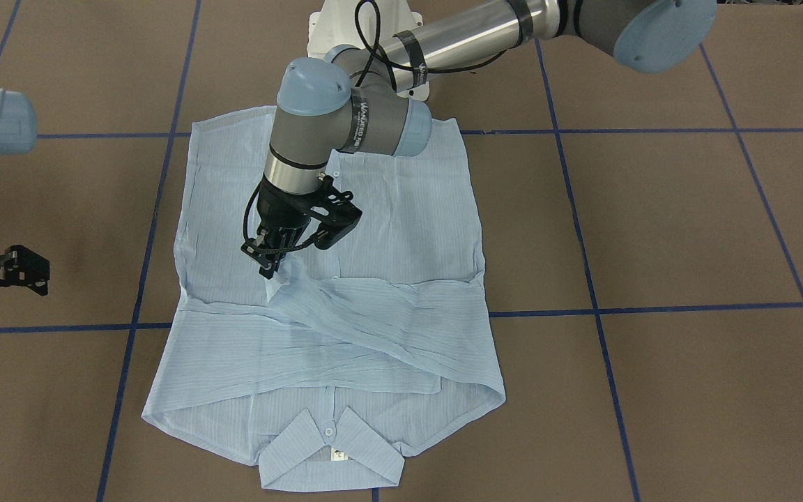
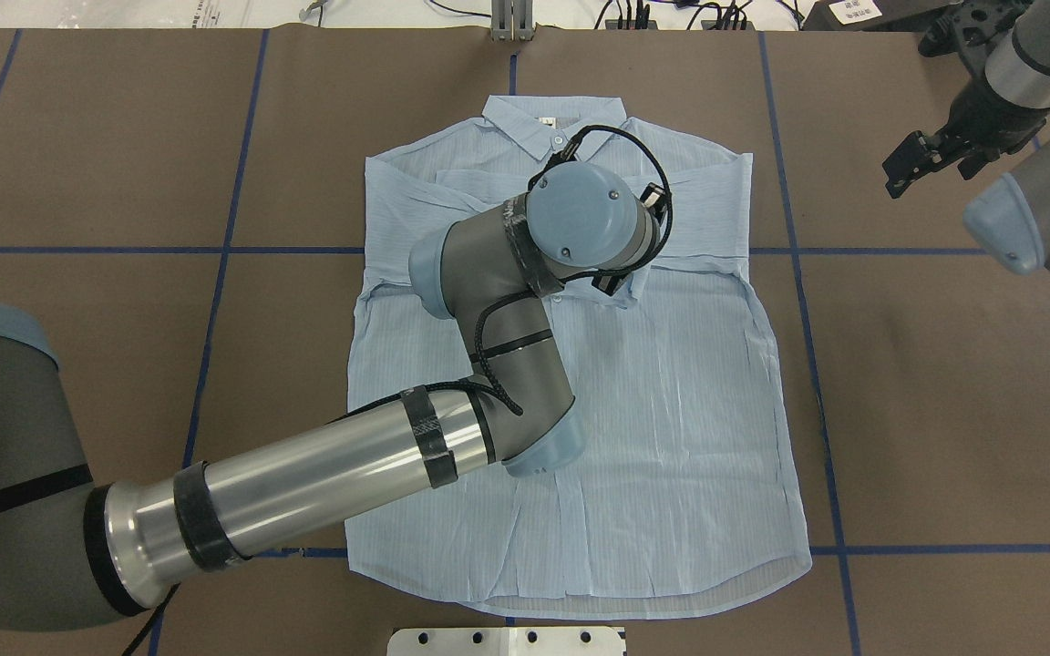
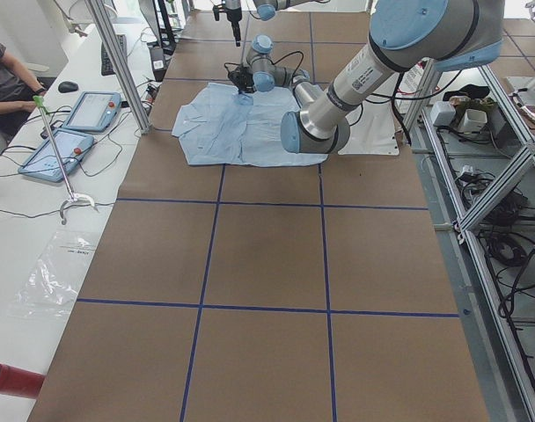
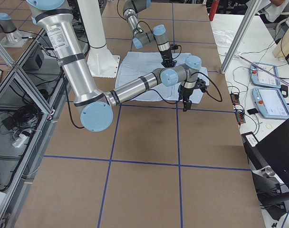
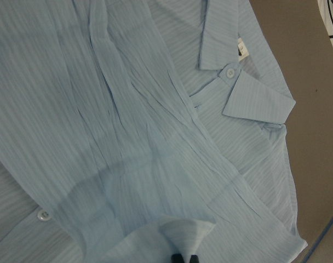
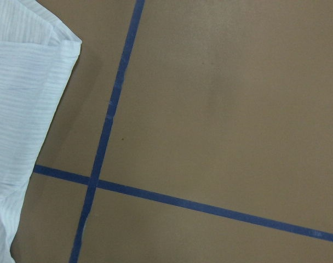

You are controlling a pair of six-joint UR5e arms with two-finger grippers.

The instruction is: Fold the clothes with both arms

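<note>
Left gripper (image 1: 272, 270) fingertips together, clamped on a pinch of shirt (image 1: 401, 209); right gripper (image 2: 908, 169): wide open, empty

A robotics laboratory is indicated. A broad brown surface (image 3: 267, 264) is marked into squares by blue tape lines (image 3: 206, 304), and a left arm (image 2: 306, 483) and a right arm (image 4: 71, 57) of grey metal are mounted at a white base column (image 4: 93, 33). Aluminium framing (image 3: 514, 180) strung with loose cables (image 3: 505, 251) is seen alongside, while two teach pendants (image 4: 273, 102) are laid on a white side surface (image 3: 21, 255), at which a seated person (image 3: 2, 75) is glimpsed.
</note>
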